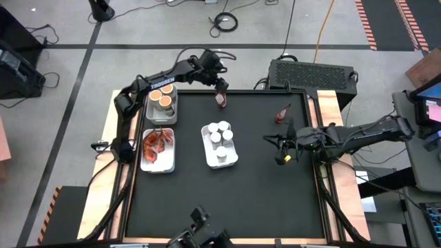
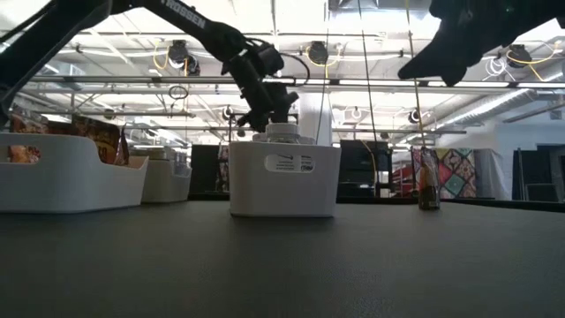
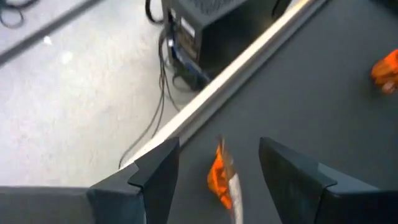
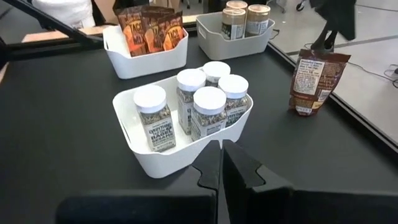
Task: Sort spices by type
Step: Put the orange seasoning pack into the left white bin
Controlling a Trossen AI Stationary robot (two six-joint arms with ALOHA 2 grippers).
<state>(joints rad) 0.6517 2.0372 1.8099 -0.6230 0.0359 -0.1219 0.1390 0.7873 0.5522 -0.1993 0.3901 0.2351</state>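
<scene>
While left gripper [image 1: 220, 90] hangs at table's twelve o'clock edge, fingers spread around crinkly reddish-brown packet [image 1: 221, 100], high view shows three white trays: packets [image 1: 157, 142] at nine o'clock, orange-topped tubs [image 1: 162, 96] at ten, white-capped jars [image 1: 219, 134] centre. Second packet [image 1: 282, 114] at two o'clock.
Low view: smooth boxy tray [image 2: 284, 181], jar top above rim.
Left wrist: dark fingers [image 3: 158, 176] flank thin packet edge [image 3: 222, 180]; contact unclear.
Right wrist: right gripper [image 4: 222, 163] clenched, empty, before five round jars [image 4: 209, 111].
</scene>
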